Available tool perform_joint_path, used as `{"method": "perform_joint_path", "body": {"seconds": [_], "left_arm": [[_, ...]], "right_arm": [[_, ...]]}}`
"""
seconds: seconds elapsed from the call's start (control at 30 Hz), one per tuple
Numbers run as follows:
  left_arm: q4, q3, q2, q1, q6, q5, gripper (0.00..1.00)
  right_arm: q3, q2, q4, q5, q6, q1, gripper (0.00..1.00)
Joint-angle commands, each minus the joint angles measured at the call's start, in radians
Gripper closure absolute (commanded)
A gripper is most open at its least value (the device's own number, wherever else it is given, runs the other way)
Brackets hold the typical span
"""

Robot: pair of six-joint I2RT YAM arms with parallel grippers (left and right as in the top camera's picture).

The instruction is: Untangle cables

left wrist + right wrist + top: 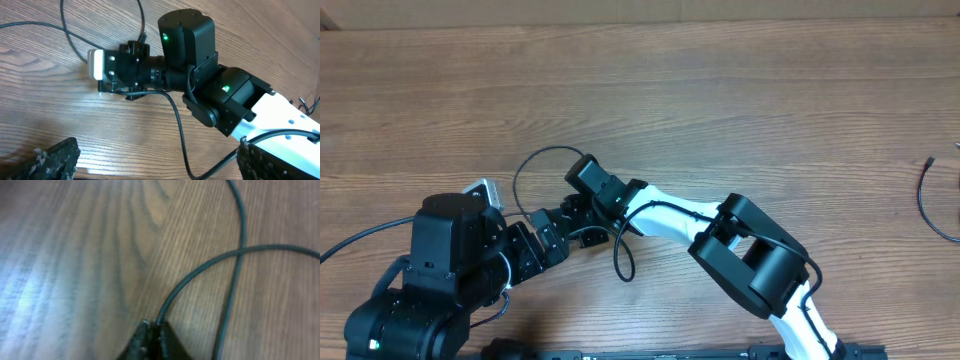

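- Where the two arms meet at the near left of the table (pixel 740 90), the right gripper (pixel 152 330) is pinched tight on the looped cable (pixel 200 272); two strands cross just beyond its tips
- Left gripper (pixel 157 160): fingers (pixel 52 160) spread wide, gripping nothing, the looped cable running well below them
- Cables counted from overhead: two, the looped cable by the grippers and a second cable (pixel 923 205) at the right edge, well apart

The right wrist view is blurred; the right gripper (pixel 150 339) is cut off by the bottom edge, and the cable (pixel 190 277) it pinches runs off the right edge. Overhead, a second cable (pixel 920 200) leaves the right edge, its plug too small to tell.
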Motion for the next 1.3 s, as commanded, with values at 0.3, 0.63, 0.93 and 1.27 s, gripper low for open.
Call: {"method": "perform_joint_path", "body": {"seconds": [0.3, 0.63, 0.93, 1.27], "left_arm": [[-0.006, -0.003, -0.007, 0.000, 0.002, 0.013, 0.00], [-0.006, -0.003, -0.007, 0.000, 0.003, 0.038, 0.00], [0.003, -0.013, -0.006, 0.000, 0.080, -0.004, 0.00], [0.087, -0.182, 0.002, 0.000, 0.106, 0.025, 0.00]], "right_arm": [[0.061, 0.017, 0.148, 0.185, 0.201, -0.037, 0.96], [0.138, -0.075, 0.191, 0.188, 0.467, -0.212, 0.96], [0.138, -0.201, 0.144, 0.189, 0.546, -0.328, 0.96], [0.138, -0.270, -0.042, 0.127, 0.610, -0.383, 0.51]]}}
